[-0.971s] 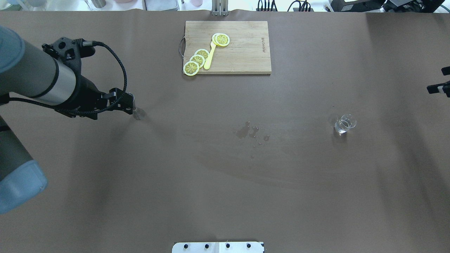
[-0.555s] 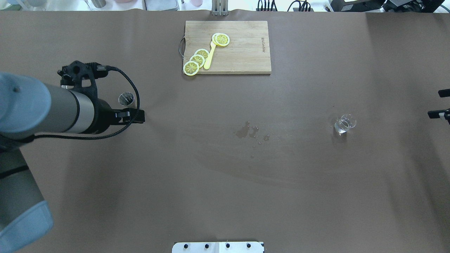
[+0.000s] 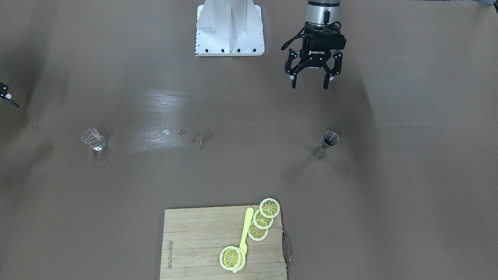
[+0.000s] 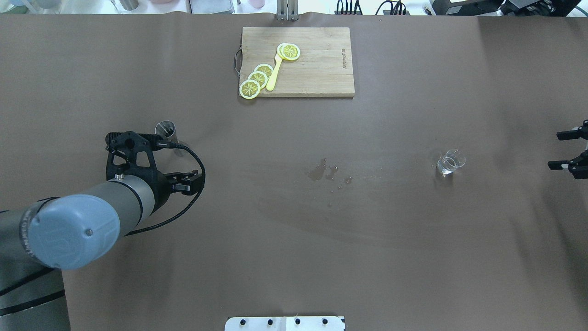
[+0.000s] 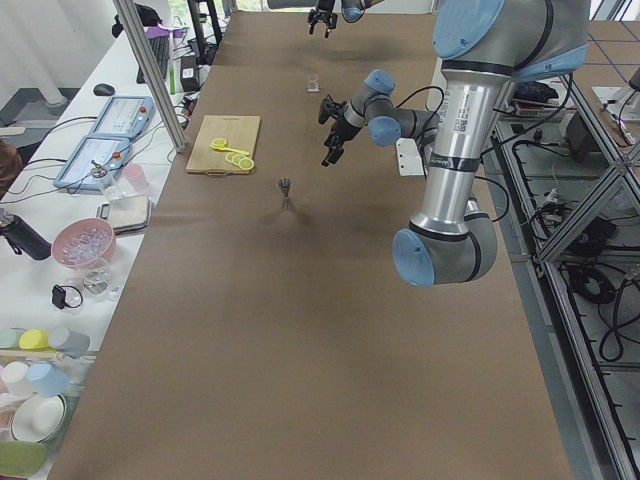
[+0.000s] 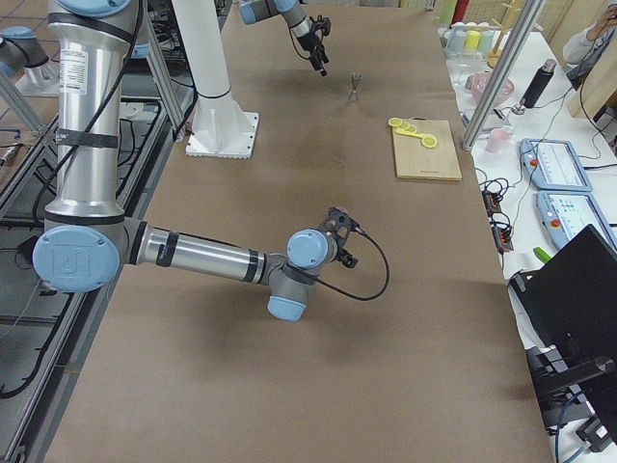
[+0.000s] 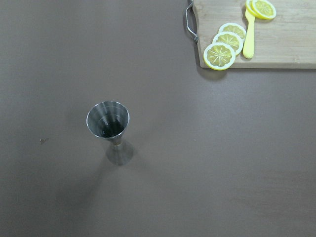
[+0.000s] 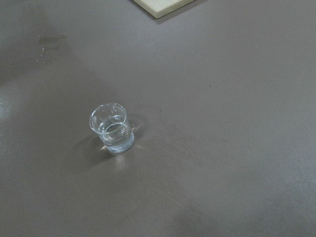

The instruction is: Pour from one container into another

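Here the left gripper (image 3: 310,84) hangs empty, fingers spread, in the front view's upper right, well apart from the upright steel jigger (image 3: 330,140) at centre right. The small glass beaker (image 3: 92,140) stands centre left. The right gripper (image 4: 554,150), fingers apart and empty, sits at the overhead view's right edge.

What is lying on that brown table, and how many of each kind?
Metal measuring cup: 1
Small glass: 1
Wooden cutting board: 1
Yellow stick: 1
Lemon slices: 4 plain to see; a fifth may hide under one
Total: 8, perhaps 9
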